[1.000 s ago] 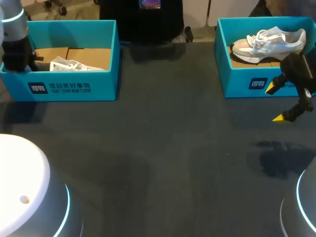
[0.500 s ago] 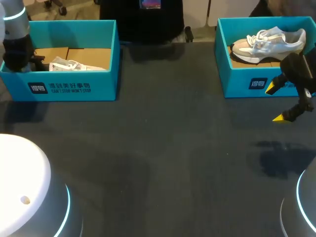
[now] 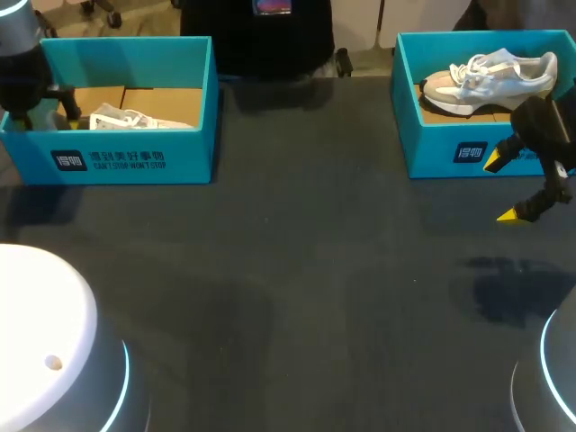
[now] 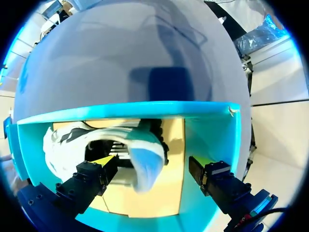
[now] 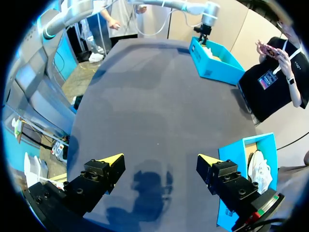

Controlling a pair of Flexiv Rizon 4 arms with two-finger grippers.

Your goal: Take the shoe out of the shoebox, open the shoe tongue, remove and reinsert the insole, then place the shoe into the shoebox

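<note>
A white shoe (image 3: pixel 135 119) lies inside the left teal shoebox (image 3: pixel 126 160), on its cardboard floor. My left arm (image 3: pixel 22 81) hangs over that box's left end. In the left wrist view my left gripper (image 4: pixel 153 163) is open, and the heel of the shoe (image 4: pixel 142 157) sits between its spread fingers without being gripped. A second white and grey shoe (image 3: pixel 490 76) rests in the right teal shoebox (image 3: pixel 450 153). My right gripper (image 3: pixel 506 189) hovers open above the table just in front of that box, with nothing between its fingers (image 5: pixel 108 164).
The dark table (image 3: pixel 297 270) stretches between the two boxes. In the right wrist view the right shoebox (image 5: pixel 236 166) lies close beside the gripper, and the left shoebox (image 5: pixel 215 63) stands at the table's far end.
My left gripper has opened and let go of the shoe, which stays in the left box. The left arm has risen a little. The right arm has not moved.
</note>
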